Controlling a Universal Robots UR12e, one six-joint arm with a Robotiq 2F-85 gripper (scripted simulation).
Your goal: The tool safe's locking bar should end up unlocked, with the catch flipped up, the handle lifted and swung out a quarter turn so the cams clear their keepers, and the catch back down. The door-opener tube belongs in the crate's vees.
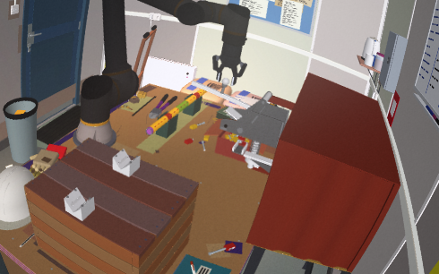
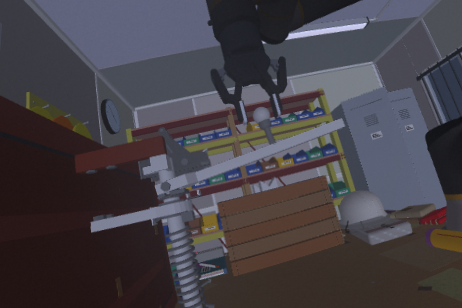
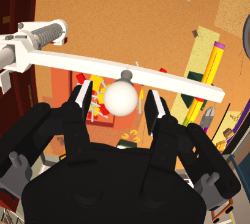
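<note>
The locking bar's lower end, with its cams and keepers, is partly hidden behind the grey bracket on the red tool safe (image 1: pixel 334 165). The white handle (image 3: pixel 122 72) stands swung out from the safe's door over the bench, with a round white knob (image 3: pixel 120 97) on a short stem at mid-length. A spring (image 2: pixel 182 257) wraps the bar's shaft below the bracket. The grey catch (image 2: pixel 175 149) sits tilted at the pivot. The yellow door-opener tube (image 1: pixel 175 112) rests on two green blocks, far from the crate's white vees (image 1: pixel 126 162). My gripper (image 3: pixel 118 98) hovers with the knob between its fingers, open and holding nothing.
The wooden crate (image 1: pixel 110 210) fills the bench's near left, with a white helmet (image 1: pixel 7 192) and a grey bin (image 1: pixel 20 127) beside it. Screws and small parts litter the mats between the tube and the safe.
</note>
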